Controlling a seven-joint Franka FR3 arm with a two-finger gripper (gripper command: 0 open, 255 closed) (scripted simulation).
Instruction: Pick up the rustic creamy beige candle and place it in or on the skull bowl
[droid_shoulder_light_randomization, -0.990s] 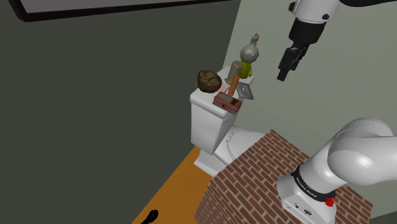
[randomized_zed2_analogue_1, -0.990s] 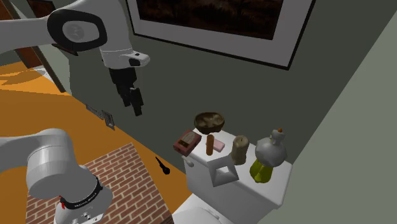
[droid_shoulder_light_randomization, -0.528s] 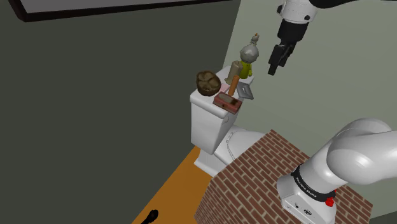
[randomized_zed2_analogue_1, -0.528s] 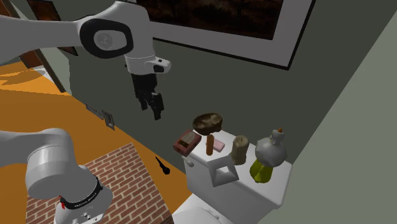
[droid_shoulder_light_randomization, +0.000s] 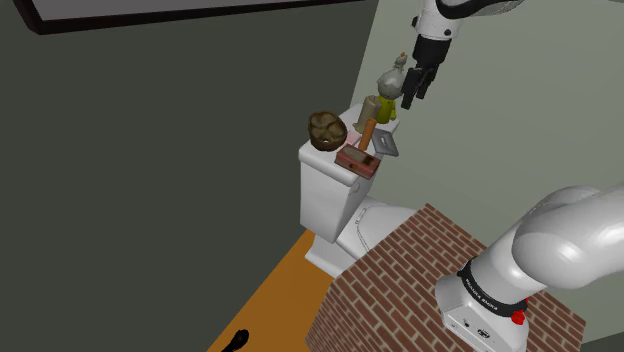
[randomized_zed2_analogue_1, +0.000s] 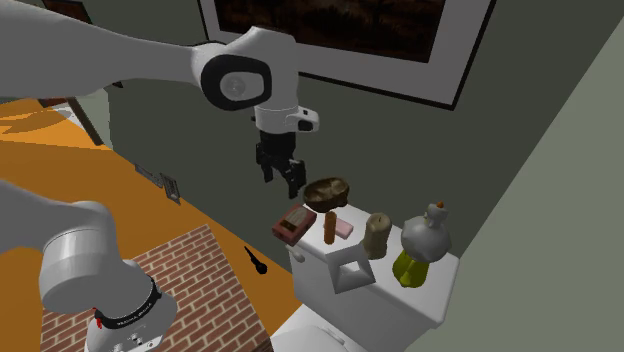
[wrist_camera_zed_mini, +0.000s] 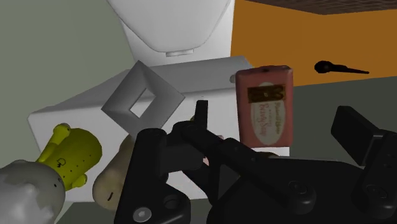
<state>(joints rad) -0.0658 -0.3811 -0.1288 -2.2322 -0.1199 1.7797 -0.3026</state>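
Observation:
The creamy beige candle (droid_shoulder_light_randomization: 372, 108) stands on the white toilet tank (droid_shoulder_light_randomization: 328, 185), beside a grey and yellow bottle figure (droid_shoulder_light_randomization: 392, 84). The brown skull bowl (droid_shoulder_light_randomization: 327, 127) sits at the tank's other end. My black gripper (droid_shoulder_light_randomization: 412, 86) hangs open and empty above the tank, near the bottle in the shoulder view. In the second exterior view the gripper (randomized_zed2_analogue_1: 283, 177) hovers just left of the bowl (randomized_zed2_analogue_1: 329, 190), and the candle (randomized_zed2_analogue_1: 377, 234) stands further right. Under the hand the wrist view shows the candle (wrist_camera_zed_mini: 116, 178), with the fingers (wrist_camera_zed_mini: 150, 153) wide apart.
On the tank also lie a red box (randomized_zed2_analogue_1: 293, 223), a brown upright cylinder (randomized_zed2_analogue_1: 329, 228), a pink bar (randomized_zed2_analogue_1: 345, 228) and a grey square frame (randomized_zed2_analogue_1: 352, 270). The grey wall stands close behind. The brick-patterned stand (droid_shoulder_light_randomization: 420, 260) is below, and a small black object (randomized_zed2_analogue_1: 256, 262) lies on the orange floor.
The arm has swung toward the toilet tank: left and up in the shoulder view, right and down toward the bowl in the second exterior view. The fingers stayed open. The skull bowl tipped and shifted slightly; nothing else on the tank moved.

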